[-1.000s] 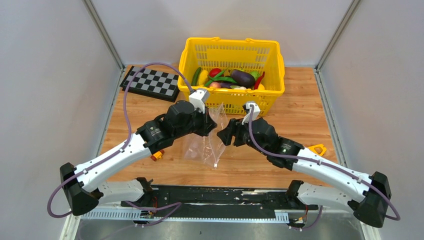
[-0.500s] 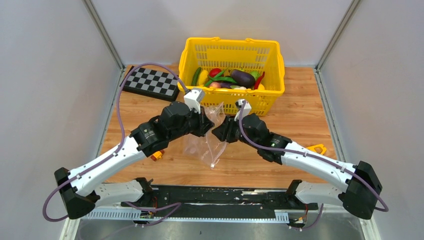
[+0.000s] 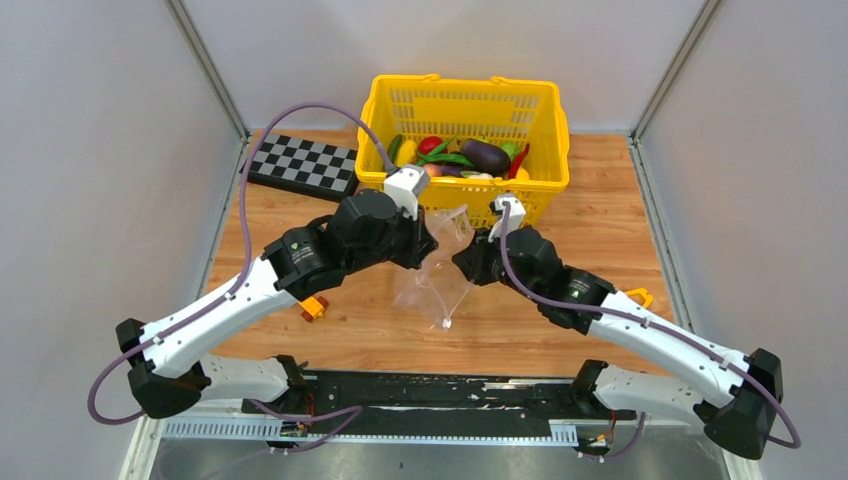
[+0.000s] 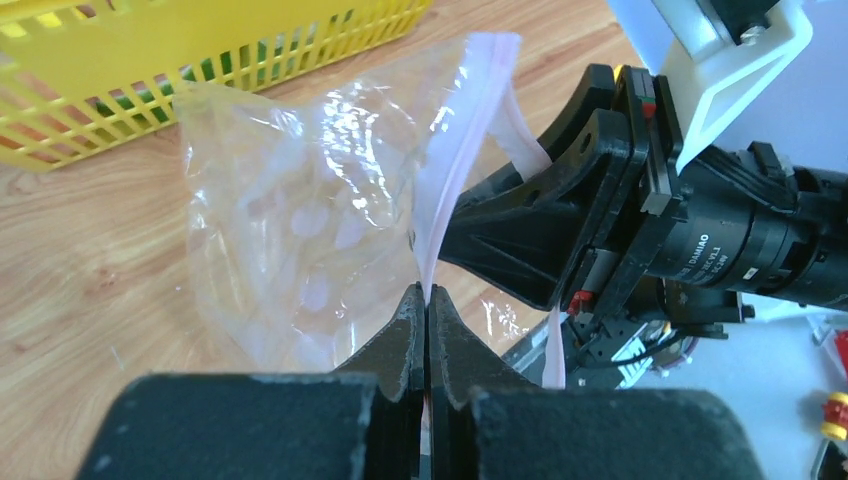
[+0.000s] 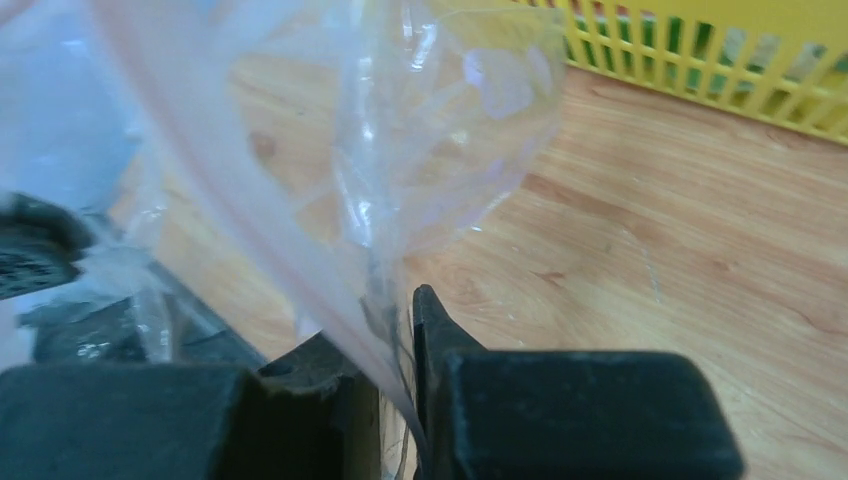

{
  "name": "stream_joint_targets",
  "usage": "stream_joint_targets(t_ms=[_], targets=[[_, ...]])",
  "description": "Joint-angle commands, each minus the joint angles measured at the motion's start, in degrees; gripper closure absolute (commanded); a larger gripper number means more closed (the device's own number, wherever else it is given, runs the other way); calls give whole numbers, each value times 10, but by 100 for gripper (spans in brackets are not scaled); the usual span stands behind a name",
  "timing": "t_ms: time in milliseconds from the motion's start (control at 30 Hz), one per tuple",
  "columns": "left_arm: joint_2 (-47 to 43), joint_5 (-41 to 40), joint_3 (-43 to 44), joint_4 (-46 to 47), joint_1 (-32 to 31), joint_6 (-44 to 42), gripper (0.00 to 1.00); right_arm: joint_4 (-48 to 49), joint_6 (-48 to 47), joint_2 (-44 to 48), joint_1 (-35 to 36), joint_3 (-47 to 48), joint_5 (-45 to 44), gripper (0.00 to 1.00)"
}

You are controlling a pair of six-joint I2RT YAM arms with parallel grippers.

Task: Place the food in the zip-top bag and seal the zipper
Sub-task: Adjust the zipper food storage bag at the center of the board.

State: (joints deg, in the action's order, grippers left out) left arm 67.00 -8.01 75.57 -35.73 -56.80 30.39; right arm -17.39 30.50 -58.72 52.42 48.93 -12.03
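Observation:
The zip-top bag (image 3: 437, 275) hangs clear and floppy between my two grippers, in front of the basket. My left gripper (image 3: 428, 243) is shut on the bag's pink zipper strip (image 4: 462, 140), with the jaws pressed together on it (image 4: 427, 297). My right gripper (image 3: 463, 262) faces it and is nearly shut on the bag's opposite lip (image 5: 395, 320). The bag's film (image 5: 450, 130) bulges ahead of it. A tiny white slider (image 3: 446, 323) dangles at the bag's low end. The food (image 3: 470, 155), with a purple eggplant, green peppers and red pieces, lies in the basket.
The yellow plastic basket (image 3: 465, 85) stands at the back centre, close behind the bag; it also shows in the left wrist view (image 4: 120, 60). A checkerboard (image 3: 305, 167) lies at back left. An orange toy block (image 3: 315, 308) sits under the left arm. A yellow-orange piece (image 3: 637, 297) lies at right.
My left gripper, still holding the bag, has risen a little, and my right gripper has nearly closed on the bag's opposite lip.

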Motion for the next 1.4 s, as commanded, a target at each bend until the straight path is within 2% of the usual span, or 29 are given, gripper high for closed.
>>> stream_joint_targets(t_ms=[0,200,333,467,567,633,833,1033,1133,1233,1367], targets=[[24,-54,87,-48,-31,-35,100,93,-34,25,-3,6,98,85],[4,-162,144,-163,-33,-24,100,184,17,-80,-7,71,250,86],[-32,-178,148,-195,-34,-32,100,287,86,-138,-10,69,303,86],[-46,-167,150,-207,-34,-20,100,333,107,-195,-20,86,398,86],[-31,-153,114,-183,-34,-12,100,325,122,-213,-35,77,405,86],[-14,-151,89,-172,-34,-4,100,310,123,-209,-49,49,374,85],[16,-185,2,-106,-33,22,100,169,48,-184,-97,6,272,82],[30,-182,-21,-26,-33,6,100,66,1,-131,-101,10,197,81],[38,-178,-19,-8,-33,-5,100,62,-17,-98,-101,6,185,73],[47,-177,-21,3,-33,-8,100,58,-34,-87,-101,13,235,58],[55,-189,-30,4,-33,-8,100,46,-42,-51,-101,23,306,46]])
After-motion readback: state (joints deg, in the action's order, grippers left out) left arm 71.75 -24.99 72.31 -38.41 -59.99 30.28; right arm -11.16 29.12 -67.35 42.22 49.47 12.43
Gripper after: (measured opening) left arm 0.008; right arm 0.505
